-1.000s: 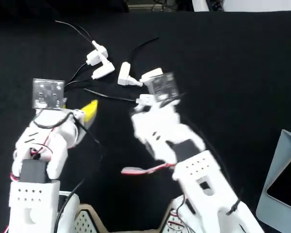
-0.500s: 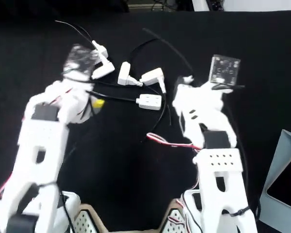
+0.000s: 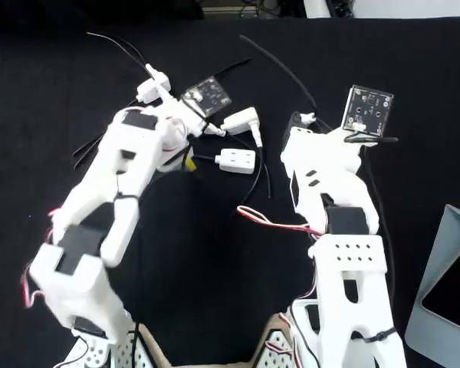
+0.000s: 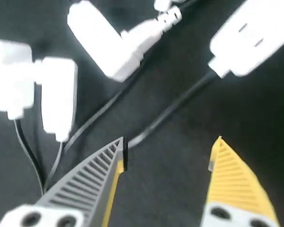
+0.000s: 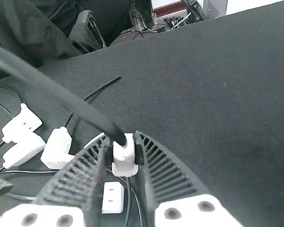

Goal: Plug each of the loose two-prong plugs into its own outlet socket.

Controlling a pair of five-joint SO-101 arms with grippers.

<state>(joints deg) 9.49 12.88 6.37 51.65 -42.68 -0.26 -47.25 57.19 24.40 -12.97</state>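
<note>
Several white plugs and sockets on black cords lie on the black cloth. My left gripper (image 4: pixel 168 146) hangs open just above the cloth, its grey and yellow fingers astride a black cord (image 4: pixel 170 111). Beyond its tips lie a loose two-prong plug (image 4: pixel 109 47), an outlet socket (image 4: pixel 253 35) and another plug (image 4: pixel 57 97). In the high view the left gripper (image 3: pixel 190 153) is beside the socket (image 3: pixel 236 160) and a plug (image 3: pixel 240 120). My right gripper (image 5: pixel 120 139) is shut on a small white plug (image 5: pixel 124 158) whose black cord (image 3: pixel 280 65) trails to the far side.
A joined plug and socket pair (image 3: pixel 153 86) lies at the back left with thin cords spreading out. A grey flat object (image 3: pixel 445 291) stands at the right edge. Chairs and dark clutter sit beyond the table's far edge (image 5: pixel 90 23).
The left arm swung to the right and down to the cluster of plugs. The right arm carried its plug from the centre to the right, then held still.
</note>
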